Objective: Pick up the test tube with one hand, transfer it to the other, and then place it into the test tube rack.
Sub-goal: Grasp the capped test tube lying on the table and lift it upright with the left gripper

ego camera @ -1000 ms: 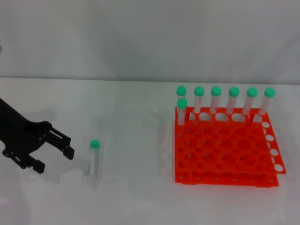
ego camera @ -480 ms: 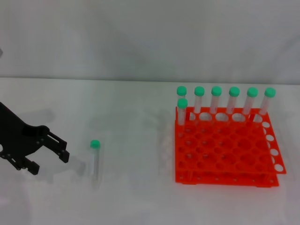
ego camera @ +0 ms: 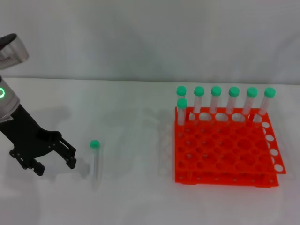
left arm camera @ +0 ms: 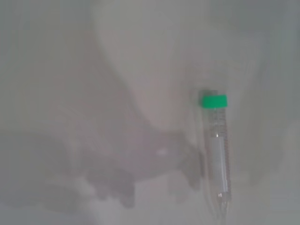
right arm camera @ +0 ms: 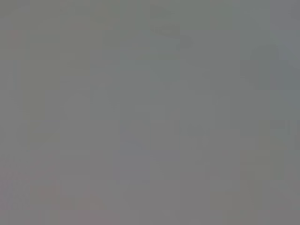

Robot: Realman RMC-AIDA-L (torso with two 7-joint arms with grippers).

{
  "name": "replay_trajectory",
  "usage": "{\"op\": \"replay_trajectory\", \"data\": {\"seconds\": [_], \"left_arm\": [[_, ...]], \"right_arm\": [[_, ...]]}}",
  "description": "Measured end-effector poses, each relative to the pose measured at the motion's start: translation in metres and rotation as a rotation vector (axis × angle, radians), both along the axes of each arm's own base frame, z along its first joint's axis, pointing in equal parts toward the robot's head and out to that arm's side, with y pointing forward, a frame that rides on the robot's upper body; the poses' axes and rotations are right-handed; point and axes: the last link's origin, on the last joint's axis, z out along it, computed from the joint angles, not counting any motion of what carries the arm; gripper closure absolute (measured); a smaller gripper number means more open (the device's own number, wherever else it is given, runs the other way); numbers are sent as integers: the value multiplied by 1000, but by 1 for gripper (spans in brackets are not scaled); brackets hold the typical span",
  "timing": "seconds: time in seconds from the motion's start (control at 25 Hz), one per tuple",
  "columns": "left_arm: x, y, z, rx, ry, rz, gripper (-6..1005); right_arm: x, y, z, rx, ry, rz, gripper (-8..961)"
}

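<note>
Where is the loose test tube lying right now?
In the head view, the test tube lies flat on the white table, left of the orange-red rack, just right of the left gripper, untouched.

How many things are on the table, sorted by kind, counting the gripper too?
Green-capped test tubes standing in the rack: 7
Green-capped test tube lying loose on the table: 1
Orange-red test tube rack: 1
Black gripper, the left one, open beside the loose tube: 1
Total: 10
</note>
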Motion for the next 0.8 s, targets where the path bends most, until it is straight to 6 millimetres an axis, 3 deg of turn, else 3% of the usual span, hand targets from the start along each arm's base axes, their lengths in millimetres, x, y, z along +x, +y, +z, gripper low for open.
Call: {"op": "replay_trajectory", "data": {"seconds": [0.8], "left_arm": [[1, 9, -26, 10, 25, -38, 171]], "right_arm": [[0, -1, -2, -2, 5, -3, 131]]}}
